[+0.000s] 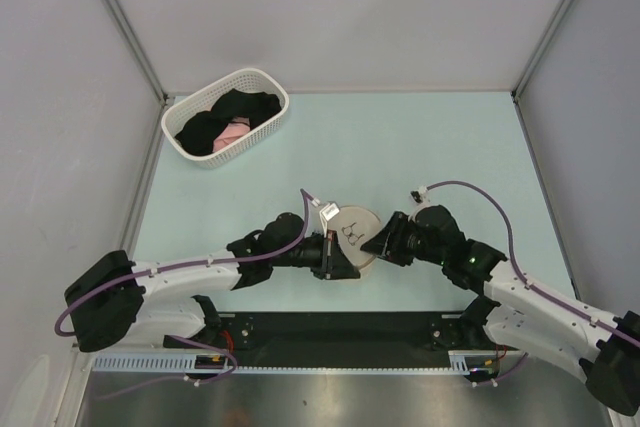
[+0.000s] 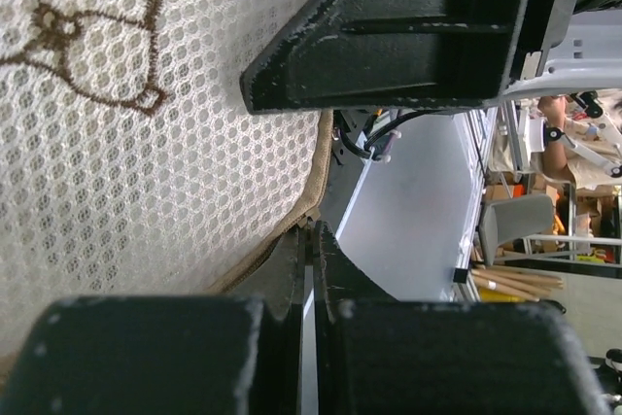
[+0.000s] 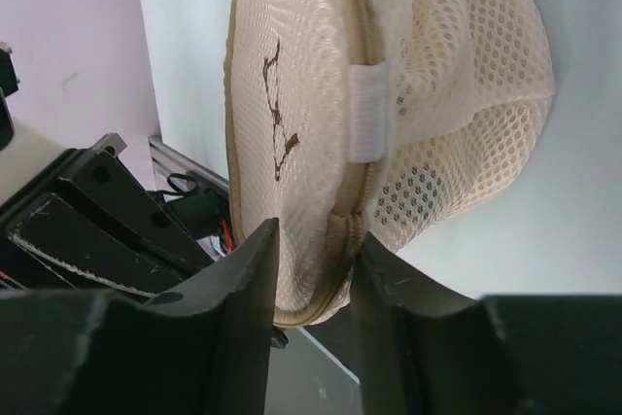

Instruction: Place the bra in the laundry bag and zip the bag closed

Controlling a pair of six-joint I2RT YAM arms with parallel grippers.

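Near edge: both arms are brought together at the table's near centre, one gripper on each side of the laundry bag [image 3: 306,65].

Right gripper [image 3: 316,245]: the jaws are closing on the bag's lower rim, and the tan zip seam is between the two fingers.

Left gripper [image 2: 306,235]: the fingers are pressed together with only a hairline seam between them, right at the tan rim. Whether any rim is pinched cannot be told.

The bag is held on edge between the grippers, above the pale green table [image 1: 450,147]. Contact with the table cannot be judged. Cream-white honeycomb mesh is seen, in two halves joined along a tan-edged seam. One half is flatter and carries a small dark brown bra icon [image 2: 73,31]. The other bulges out as a dome. A white fabric tab [image 3: 367,114] is laid across the seam. No contents can be made out through the mesh.

Far left corner: a white slotted basket [image 1: 262,130] is noted well apart from the bag, with black garments [image 1: 245,107] and a pink one [image 1: 235,130] lying in it.
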